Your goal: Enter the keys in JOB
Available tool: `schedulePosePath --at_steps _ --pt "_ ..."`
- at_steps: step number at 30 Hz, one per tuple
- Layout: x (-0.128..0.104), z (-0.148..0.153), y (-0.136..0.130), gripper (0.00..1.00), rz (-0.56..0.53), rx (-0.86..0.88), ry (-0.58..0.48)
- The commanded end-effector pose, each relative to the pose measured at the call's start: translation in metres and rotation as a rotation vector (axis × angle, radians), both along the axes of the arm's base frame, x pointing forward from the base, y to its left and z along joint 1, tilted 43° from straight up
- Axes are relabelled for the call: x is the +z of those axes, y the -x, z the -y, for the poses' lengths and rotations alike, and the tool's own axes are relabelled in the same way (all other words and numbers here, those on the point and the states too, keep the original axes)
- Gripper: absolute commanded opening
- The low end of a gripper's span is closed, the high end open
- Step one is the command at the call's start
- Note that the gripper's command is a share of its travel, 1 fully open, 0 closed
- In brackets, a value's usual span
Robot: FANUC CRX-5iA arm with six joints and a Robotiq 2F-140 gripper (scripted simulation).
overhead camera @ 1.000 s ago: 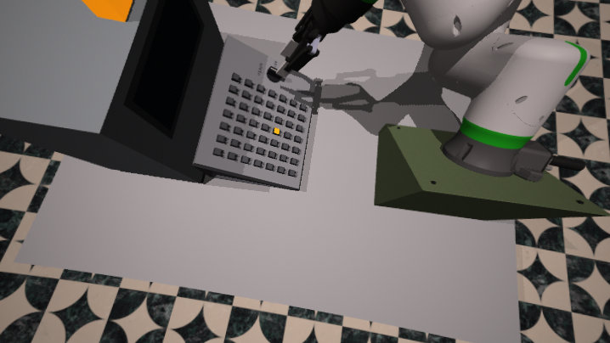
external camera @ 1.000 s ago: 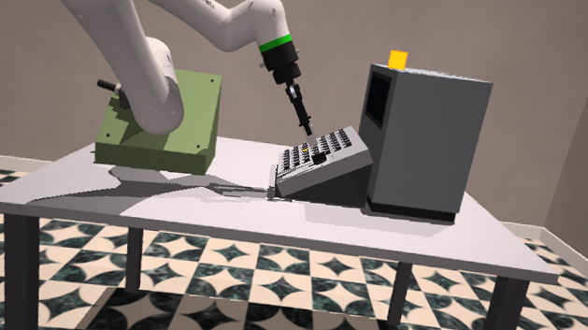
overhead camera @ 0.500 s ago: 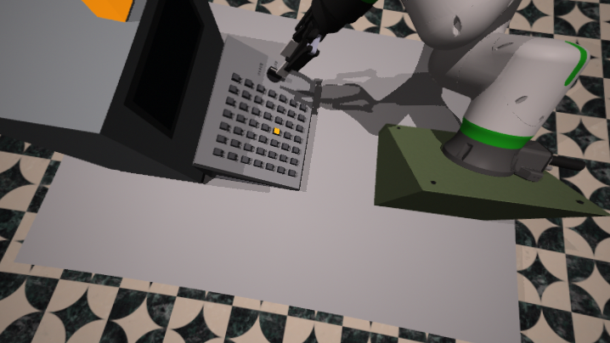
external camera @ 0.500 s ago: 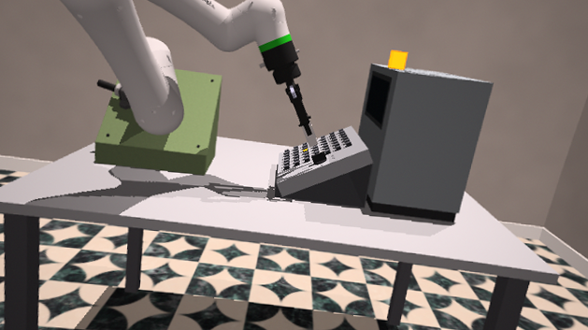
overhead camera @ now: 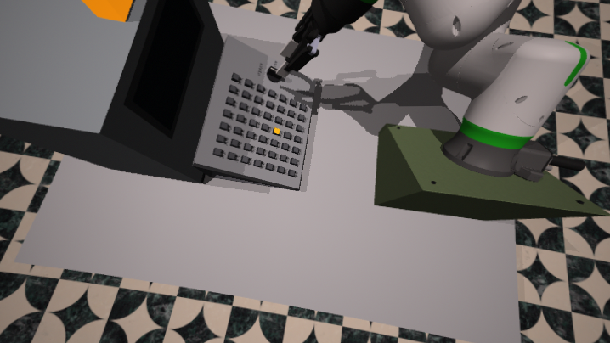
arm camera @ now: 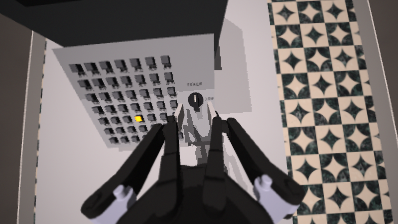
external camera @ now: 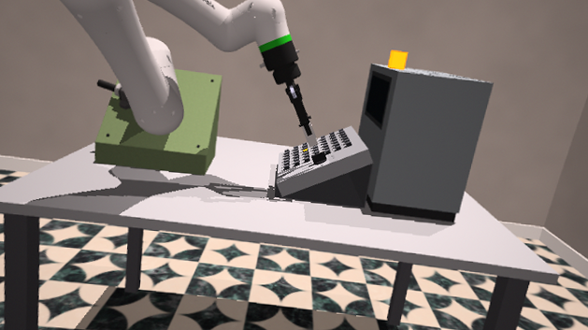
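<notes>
The grey keypad (overhead camera: 257, 123) slopes in front of the dark machine box (overhead camera: 161, 64). One key is lit yellow (overhead camera: 276, 131); it also shows in the wrist view (arm camera: 139, 119). All other keys are dark. The black selector knob (overhead camera: 273, 73) sits at the keypad's far right corner; in the wrist view (arm camera: 195, 101) its mark points toward the TEACH label (arm camera: 195, 84). My gripper (arm camera: 195, 108) is partly open and empty, its two fingertips a little short of the knob, one to each side. In the side view the gripper (external camera: 309, 134) hangs tilted just above the knob (external camera: 319, 157).
The machine's grey housing (external camera: 423, 136) with a dark screen stands behind the keypad, an orange block (external camera: 397, 59) on top. My arm's green base (overhead camera: 469, 175) stands to the right on the grey table. The table's right edge lies beside the keypad in the wrist view.
</notes>
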State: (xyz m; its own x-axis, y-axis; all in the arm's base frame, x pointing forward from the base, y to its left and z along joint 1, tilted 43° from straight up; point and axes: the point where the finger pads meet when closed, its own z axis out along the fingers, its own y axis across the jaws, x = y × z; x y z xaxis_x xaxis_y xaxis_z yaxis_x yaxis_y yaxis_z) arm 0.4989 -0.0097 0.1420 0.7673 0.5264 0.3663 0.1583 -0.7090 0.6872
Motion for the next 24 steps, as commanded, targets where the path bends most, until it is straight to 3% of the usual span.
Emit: schedulePosePath --at_steps 1,24 --pt "0.000 0.000 0.000 0.33 0.000 0.000 0.000" --pt "-0.013 0.009 -0.013 0.33 0.000 0.000 0.000"
